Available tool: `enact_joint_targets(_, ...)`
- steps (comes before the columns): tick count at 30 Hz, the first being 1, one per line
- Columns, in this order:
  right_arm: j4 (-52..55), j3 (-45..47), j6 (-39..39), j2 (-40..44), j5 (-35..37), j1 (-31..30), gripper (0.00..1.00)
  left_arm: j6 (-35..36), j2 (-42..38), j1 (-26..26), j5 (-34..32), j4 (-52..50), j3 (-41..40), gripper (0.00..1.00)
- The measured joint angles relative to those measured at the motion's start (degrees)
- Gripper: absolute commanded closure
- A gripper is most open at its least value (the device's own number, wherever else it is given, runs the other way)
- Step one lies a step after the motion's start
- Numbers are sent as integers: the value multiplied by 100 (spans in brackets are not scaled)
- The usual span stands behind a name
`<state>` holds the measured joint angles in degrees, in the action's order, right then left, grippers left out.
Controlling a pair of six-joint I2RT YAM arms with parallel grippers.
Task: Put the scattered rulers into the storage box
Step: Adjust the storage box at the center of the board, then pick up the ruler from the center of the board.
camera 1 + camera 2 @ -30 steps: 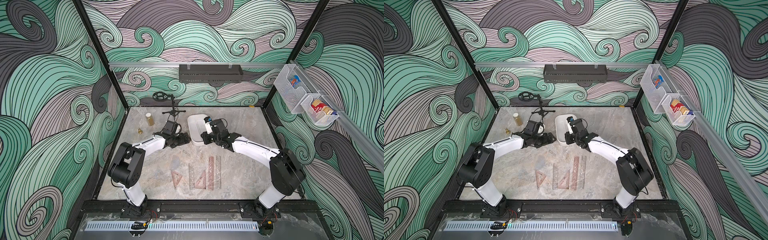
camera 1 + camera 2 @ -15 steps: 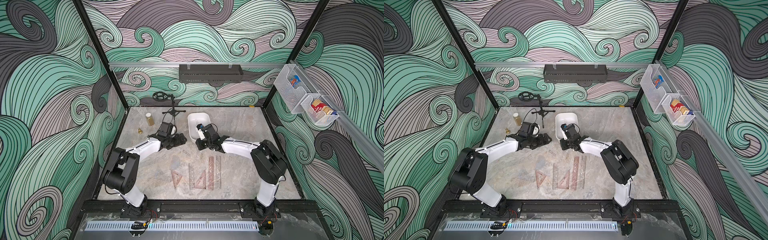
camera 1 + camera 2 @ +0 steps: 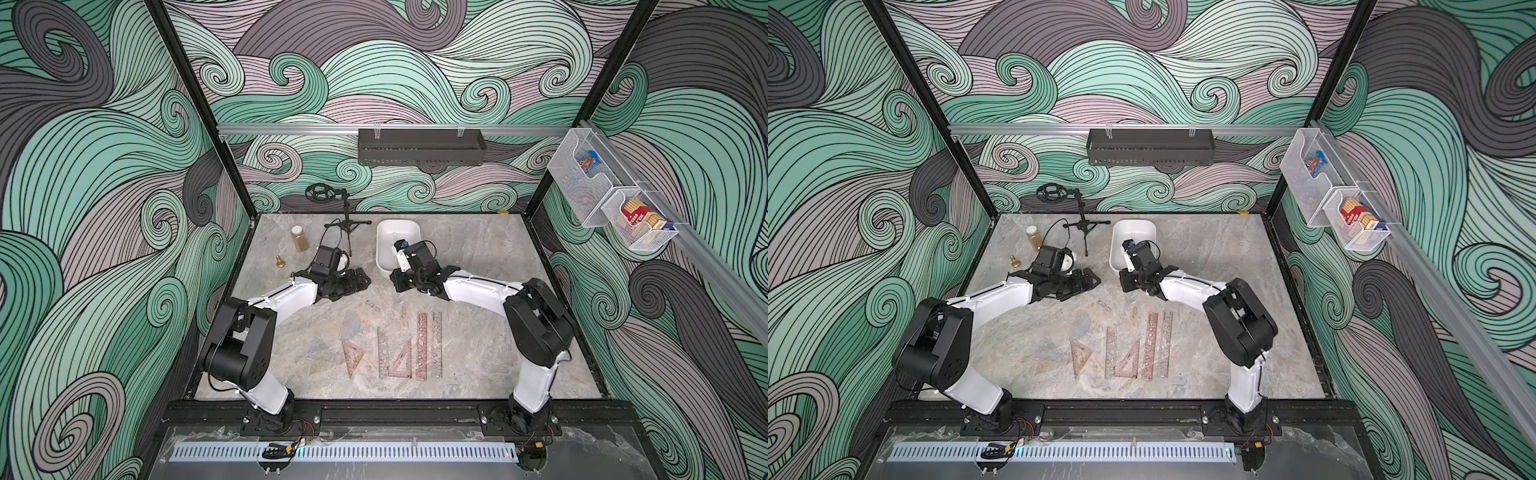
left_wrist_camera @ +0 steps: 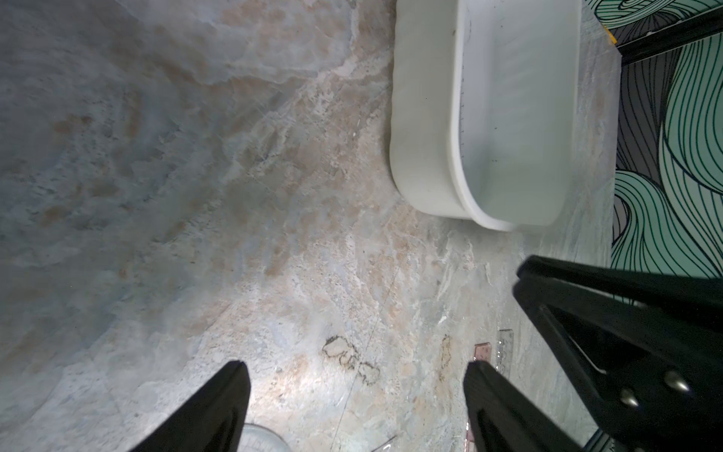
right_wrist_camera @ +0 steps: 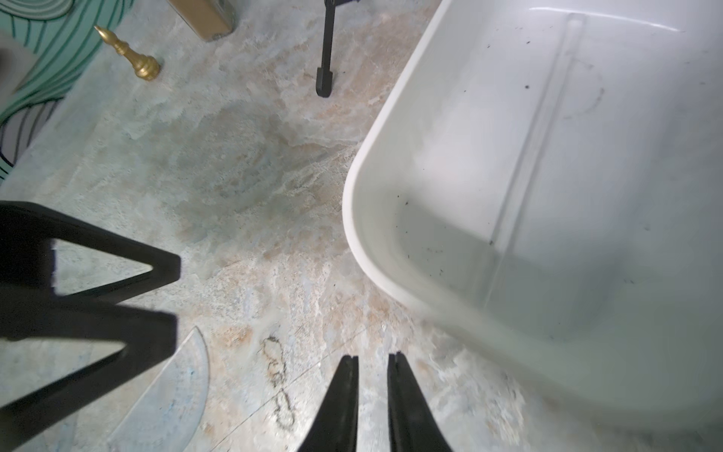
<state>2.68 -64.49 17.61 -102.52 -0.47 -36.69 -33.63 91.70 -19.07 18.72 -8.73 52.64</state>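
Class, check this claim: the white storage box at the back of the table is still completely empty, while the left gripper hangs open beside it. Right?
That's right. The storage box is still empty, as the right wrist view shows. The left gripper is indeed open.

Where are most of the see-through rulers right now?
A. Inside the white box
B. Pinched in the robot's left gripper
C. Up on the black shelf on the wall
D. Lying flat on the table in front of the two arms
D: in both top views the rulers lie flat on the table, nearer the arms' bases than the storage box, and the left gripper is open and holds nothing.
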Motion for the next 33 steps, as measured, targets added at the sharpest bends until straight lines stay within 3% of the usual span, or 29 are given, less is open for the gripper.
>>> enact_joint_targets(6,-15,1558,490,1825,79,-55,79,-2,-11,-221,111,55,-125,17)
enact_joint_targets(11,-542,2286,852,2181,-131,-380,80,2,-326,-192,-48,-114,-396,18)
enact_joint_targets(17,-1521,2020,988,1285,-634,-990,87,-2,-988,321,-249,-302,-831,22)
enact_joint_targets(27,-2212,852,647,-415,-1215,-1322,100,0,-1154,669,-236,-463,-1453,47)
enact_joint_targets(33,-2236,586,553,-988,-1349,-1346,100,0,-970,745,-170,-463,-1453,47)
